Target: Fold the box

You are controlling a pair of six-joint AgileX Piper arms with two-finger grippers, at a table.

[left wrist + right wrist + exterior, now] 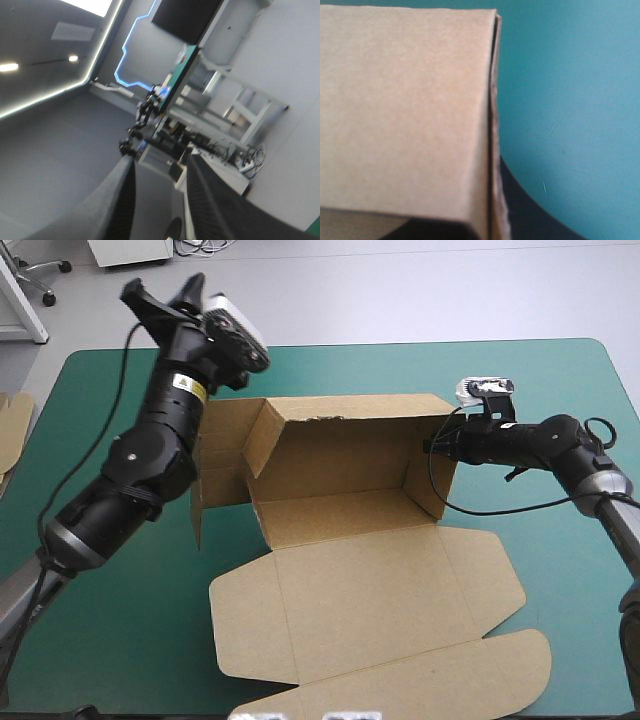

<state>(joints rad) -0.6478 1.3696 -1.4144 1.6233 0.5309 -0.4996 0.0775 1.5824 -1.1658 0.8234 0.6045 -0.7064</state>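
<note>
Nearest us, the box (370, 590) lid looks light and stiff. Our right claw (437, 443) pinches its right wall, a good hold; left claw (165, 290) is open, upper left.

— Left arm?
— Raised over the tabletop's far-left part, the left gripper (163, 290) pointing about level, away from us, fingers apart.
— Right?
— Low, reaching in from the right edge, the right gripper (440, 443) pinching the box (340, 455).

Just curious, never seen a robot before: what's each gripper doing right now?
Left gripper: open, holding nothing.
Right gripper: shut on the box, at its right wall.
</note>
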